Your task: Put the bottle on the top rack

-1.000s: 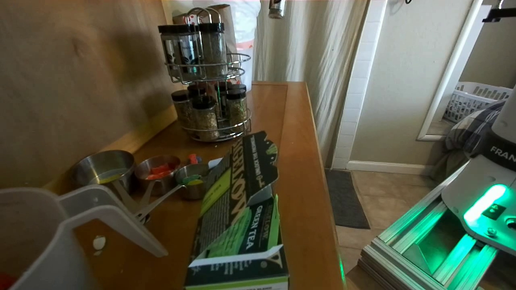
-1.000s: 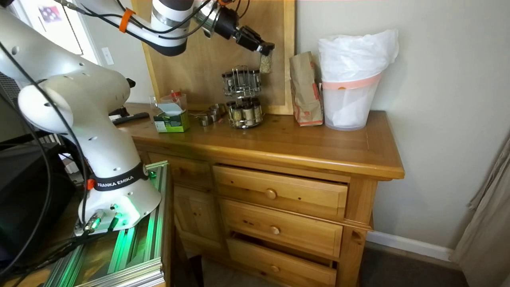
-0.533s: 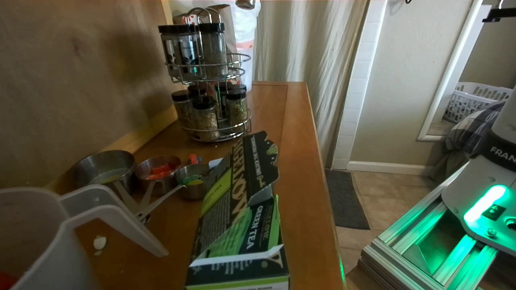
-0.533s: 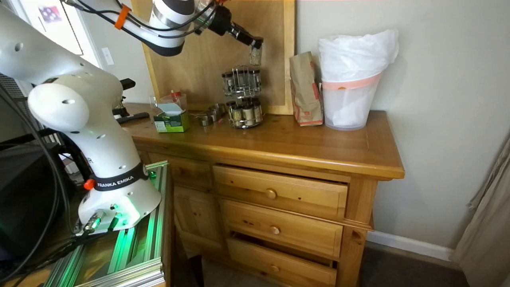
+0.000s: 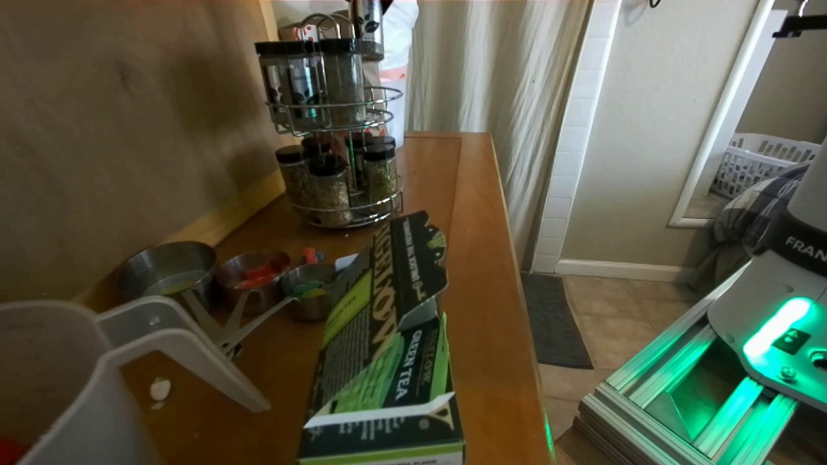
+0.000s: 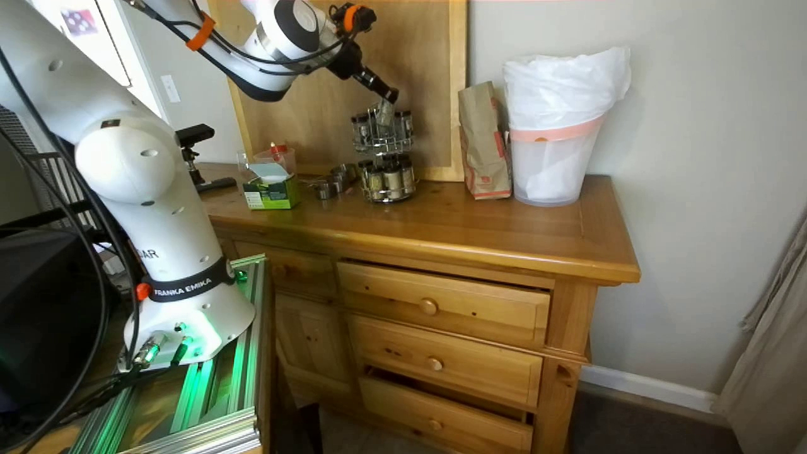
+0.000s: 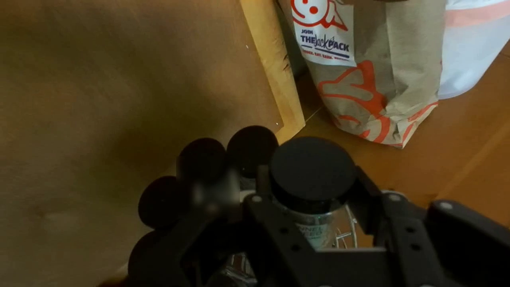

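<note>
Lining up the bottle (image 7: 313,175) over the top rack (image 5: 336,104) looks like the step in hand: the gripper (image 6: 389,94) is clamped on the bottle's lid end, and the bottle hangs close to upright above the wire rim, near the back edge of the tabletop (image 6: 504,227); whether it touches the neighbouring jars (image 5: 288,84) is hidden. The next move, I judge, calls for lowering it into the gap toward the tabletop's front edge, clear of those jars, with release only once the base sits on the wires.

arm (image 6: 129,164) bent, outstretched | wrist (image 6: 296,28) angled downward | fingers (image 7: 369,201) slanting down, clamped
</note>
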You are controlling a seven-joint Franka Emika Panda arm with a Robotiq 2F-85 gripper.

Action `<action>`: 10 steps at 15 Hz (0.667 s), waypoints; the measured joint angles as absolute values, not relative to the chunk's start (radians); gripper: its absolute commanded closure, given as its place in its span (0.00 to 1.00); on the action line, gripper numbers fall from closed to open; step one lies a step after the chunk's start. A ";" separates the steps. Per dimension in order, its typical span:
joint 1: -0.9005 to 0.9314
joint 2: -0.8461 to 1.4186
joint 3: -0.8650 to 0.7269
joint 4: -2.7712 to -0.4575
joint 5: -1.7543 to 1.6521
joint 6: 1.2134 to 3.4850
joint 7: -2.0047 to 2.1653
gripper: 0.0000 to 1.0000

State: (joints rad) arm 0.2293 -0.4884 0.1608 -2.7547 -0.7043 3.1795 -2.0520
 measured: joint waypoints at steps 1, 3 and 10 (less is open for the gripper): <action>0.225 -0.492 0.161 -2.755 -0.707 3.182 -2.052 0.75; 0.219 -0.494 0.163 -2.755 -0.709 3.183 -2.052 0.75; 0.116 -0.475 0.243 -2.755 -0.709 3.192 -2.052 0.75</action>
State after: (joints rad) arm 0.1162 -0.4747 0.2427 -2.7547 -0.7093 3.1917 -2.0522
